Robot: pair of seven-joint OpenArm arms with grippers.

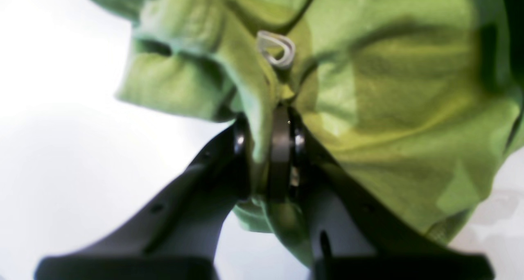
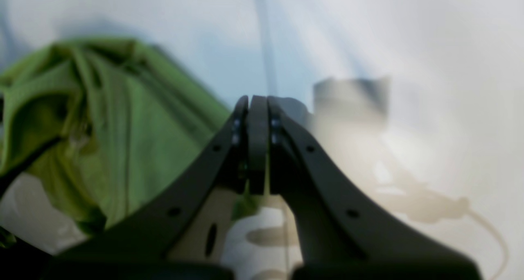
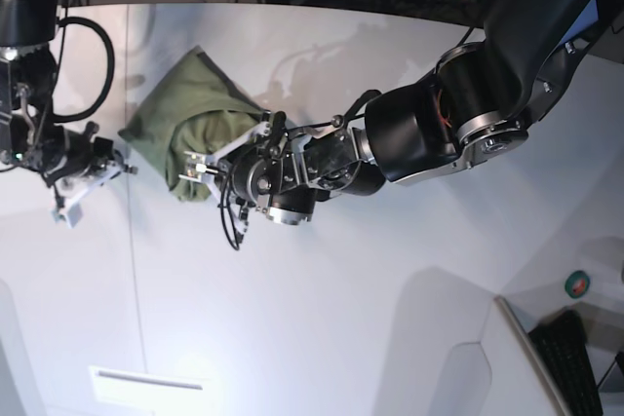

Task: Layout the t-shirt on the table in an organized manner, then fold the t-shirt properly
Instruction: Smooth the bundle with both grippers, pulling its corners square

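Observation:
The olive-green t-shirt [image 3: 190,109] lies bunched in a crumpled heap on the white table [image 3: 292,319], toward its far left. My left gripper [image 3: 192,167] reaches in from the right and is shut on a fold at the heap's near edge. In the left wrist view the jaws [image 1: 266,149] pinch a ridge of the t-shirt [image 1: 389,108], with a white neck label [image 1: 276,48] just beyond. My right gripper [image 3: 66,204] hangs left of the shirt, apart from it. Its fingers [image 2: 258,108] are pressed together on nothing, and the t-shirt [image 2: 102,120] lies off to one side.
A thin dark seam line [image 3: 132,270] runs across the table under the right arm. A white strip [image 3: 146,379] lies near the front left. A keyboard [image 3: 575,358] and a small green round thing [image 3: 579,284] sit at the lower right, past the table's curved edge.

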